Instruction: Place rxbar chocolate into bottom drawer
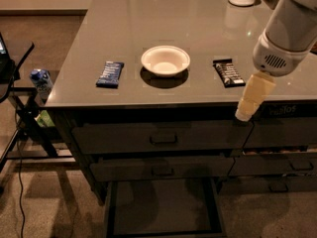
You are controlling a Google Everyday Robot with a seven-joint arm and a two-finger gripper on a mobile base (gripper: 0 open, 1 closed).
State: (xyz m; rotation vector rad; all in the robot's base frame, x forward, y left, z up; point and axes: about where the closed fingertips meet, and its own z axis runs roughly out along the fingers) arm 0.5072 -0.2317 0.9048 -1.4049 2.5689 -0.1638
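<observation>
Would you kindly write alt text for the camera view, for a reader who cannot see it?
The black rxbar chocolate lies on the counter right of a white bowl; the tool hangs at the counter's front edge nearby, and the bottom drawer stands open below.

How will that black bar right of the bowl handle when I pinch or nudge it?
The rxbar chocolate lies flat on the glossy tabletop, so a nudge would probably slide it, not roll or tip it. It looks thin and small: likely light, with little edge to catch. The gripper hangs right of it, at the table's front edge.
</observation>
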